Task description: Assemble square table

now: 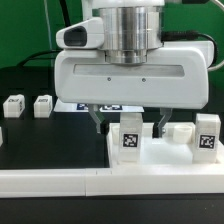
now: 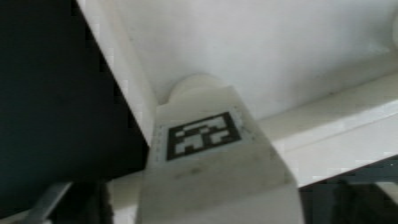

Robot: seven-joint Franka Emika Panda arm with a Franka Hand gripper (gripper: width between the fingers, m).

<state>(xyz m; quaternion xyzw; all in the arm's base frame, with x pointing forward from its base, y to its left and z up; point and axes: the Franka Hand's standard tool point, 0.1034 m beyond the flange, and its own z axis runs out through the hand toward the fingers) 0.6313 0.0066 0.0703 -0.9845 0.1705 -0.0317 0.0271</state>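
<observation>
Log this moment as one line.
hand open, gripping nothing | tagged leg upright just below hand | leftmost leg apart, at exterior view's left

Camera placement: two views, one off the arm, one on the wrist.
Exterior view: set low and close, faced level across the black table [image 1: 40,130]; the upper middle is filled by the gripper [image 1: 128,122] body, and the square table slab [image 1: 175,152] is seen nearly edge-on at the exterior view's lower right. Wrist view: mounted behind the fingers [image 2: 45,205], faced along them, held very near. Shared by both: one tagged leg block [image 1: 130,137] [image 2: 206,137], recorded between the spread fingers.
</observation>
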